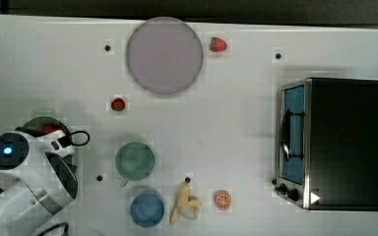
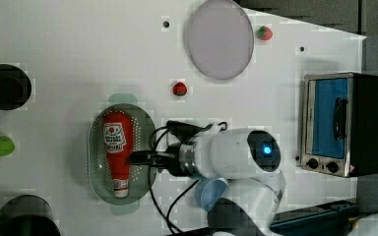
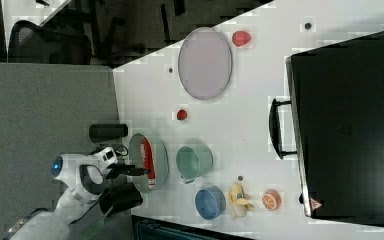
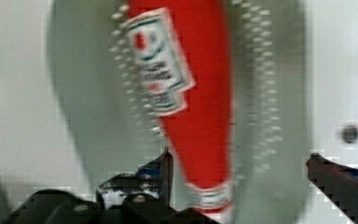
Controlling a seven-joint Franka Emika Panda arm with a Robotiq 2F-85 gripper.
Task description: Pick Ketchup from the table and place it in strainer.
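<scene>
The Ketchup (image 2: 117,147), a red bottle with a white label, lies lengthwise inside the strainer (image 2: 94,147), a pale mint-green oval basket with a perforated bottom. In the wrist view the Ketchup (image 4: 200,116) rests on the strainer (image 4: 270,93) floor, and my gripper (image 4: 240,157) is open, its fingers (image 4: 161,170) spread wide near the bottle's cap end and not touching it. In the left view my gripper (image 2: 138,158) hovers over the strainer's right side. The top view has the arm covering most of the strainer (image 1: 42,120), leaving a glimpse of the red Ketchup (image 1: 49,129).
On the table are a grey round plate (image 1: 164,55), a strawberry (image 1: 217,44), a small red piece (image 1: 118,103), a green cup (image 1: 135,161), a blue cup (image 1: 147,208), a banana (image 1: 185,203) and an orange half (image 1: 222,199). A toaster oven (image 1: 332,142) stands at the top view's right.
</scene>
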